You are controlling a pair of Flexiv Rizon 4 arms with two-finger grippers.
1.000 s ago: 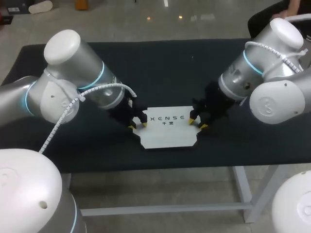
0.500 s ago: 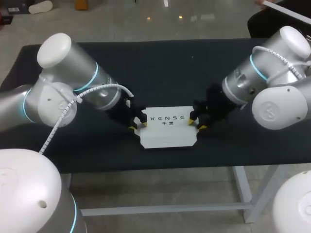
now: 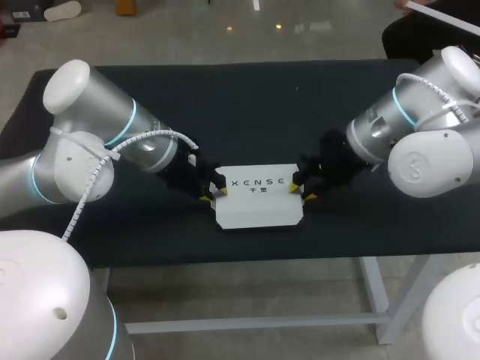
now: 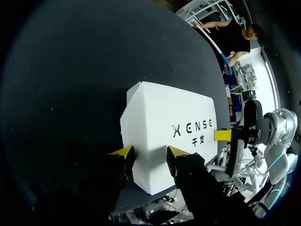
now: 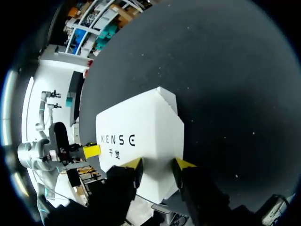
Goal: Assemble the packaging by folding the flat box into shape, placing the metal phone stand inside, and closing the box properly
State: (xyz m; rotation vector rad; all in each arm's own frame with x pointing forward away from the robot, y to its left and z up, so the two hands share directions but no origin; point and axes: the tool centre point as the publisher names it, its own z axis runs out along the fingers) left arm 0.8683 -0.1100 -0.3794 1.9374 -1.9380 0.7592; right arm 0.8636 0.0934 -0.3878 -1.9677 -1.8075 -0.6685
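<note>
Two half-open grippers hold the box: the left gripper [image 3: 212, 194] and right gripper [image 3: 302, 189] sit at opposite ends of the flat box [image 3: 259, 204] on the bench [image 3: 262, 105], tips at its edges.

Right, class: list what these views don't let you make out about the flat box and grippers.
Flat box underside: hidden in every view, against the table.
Left wrist view: how hard the left gripper presses the box; the gripper itself covers the contact.
Right wrist view: likewise for the right gripper.
Head view: that contact is too small.
</note>
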